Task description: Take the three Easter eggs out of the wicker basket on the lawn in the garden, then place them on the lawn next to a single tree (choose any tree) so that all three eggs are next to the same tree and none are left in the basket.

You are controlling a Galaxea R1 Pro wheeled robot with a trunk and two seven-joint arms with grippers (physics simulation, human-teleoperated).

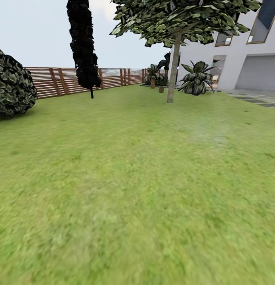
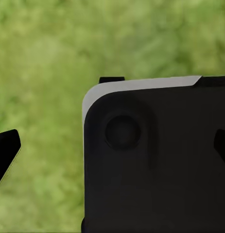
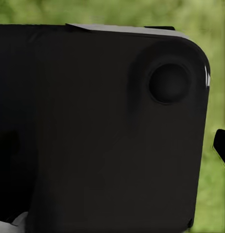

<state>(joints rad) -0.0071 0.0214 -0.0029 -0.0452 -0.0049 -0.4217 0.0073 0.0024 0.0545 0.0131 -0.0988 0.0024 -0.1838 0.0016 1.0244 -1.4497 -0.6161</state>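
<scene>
While our wrist views looked past dark fingertips (image 2: 6, 154) at a black robot body panel (image 2: 156, 160), we could not tell either gripper's opening. Beyond lay lawn (image 1: 137, 190); the tree (image 1: 173, 67) stood at one o'clock, a columnar tree (image 1: 84, 47) at eleven, a bush (image 1: 10, 85) at ten, before the fence (image 1: 58, 81).

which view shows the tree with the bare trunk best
The head view: the tree stands far across the lawn, its pale trunk and leafy canopy plain near the house. The left wrist view gives blurred grass behind a dark robot part; the right wrist view likewise.
</scene>
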